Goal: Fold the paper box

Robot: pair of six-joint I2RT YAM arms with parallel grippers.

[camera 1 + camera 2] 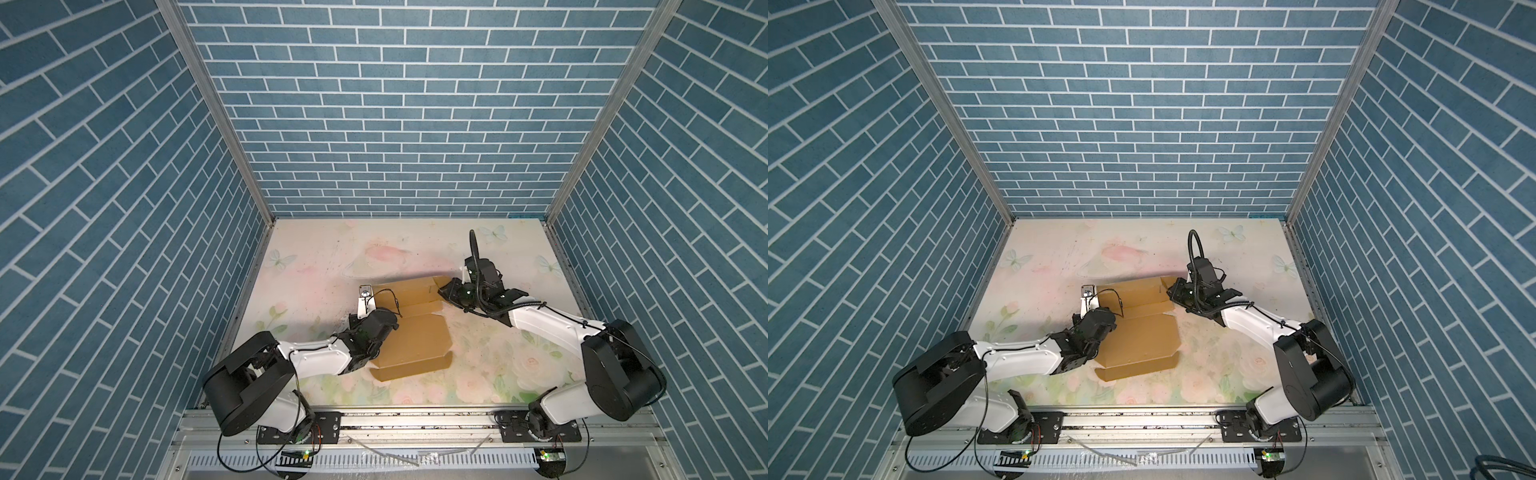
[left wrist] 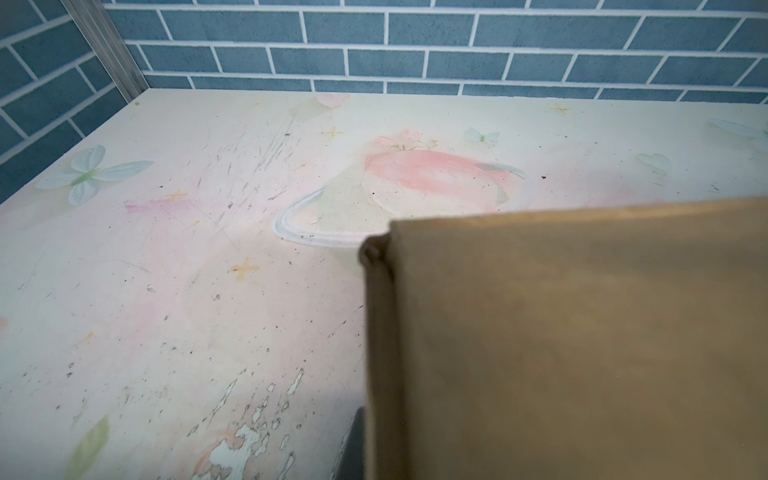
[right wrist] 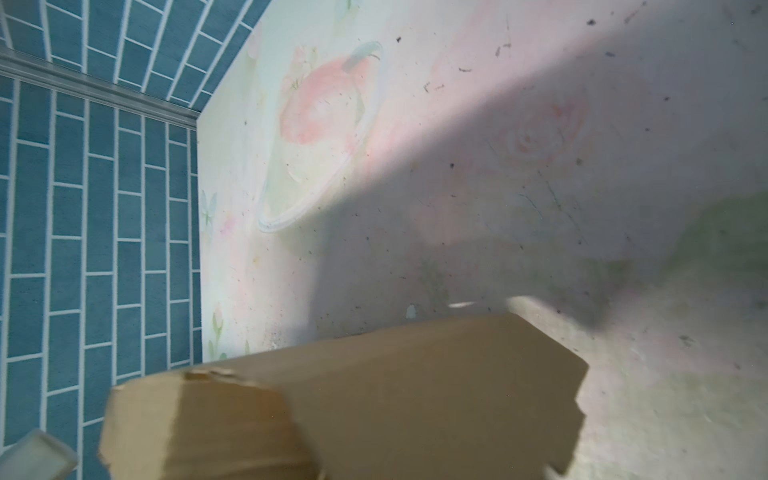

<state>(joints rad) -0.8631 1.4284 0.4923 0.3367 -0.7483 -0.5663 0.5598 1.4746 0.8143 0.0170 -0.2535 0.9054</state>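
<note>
A: The paper box (image 1: 415, 338) is lying on the table (image 1: 498, 365), lid panel flat nearest us. And the left gripper (image 1: 376, 316)?
B: Pinching closed, seemingly on the left wall; brace it upright. Farther back, the right gripper (image 1: 445, 291) is working at the corner flap. I cannot tell how wide it stands. Tuck the flap gently inward.

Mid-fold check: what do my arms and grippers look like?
Both match: the left arm and right arm have white links, bulky rounded black joint housings and thin black cables. The left gripper and right gripper are black; a ribbed black hose loops from the right wrist.
</note>
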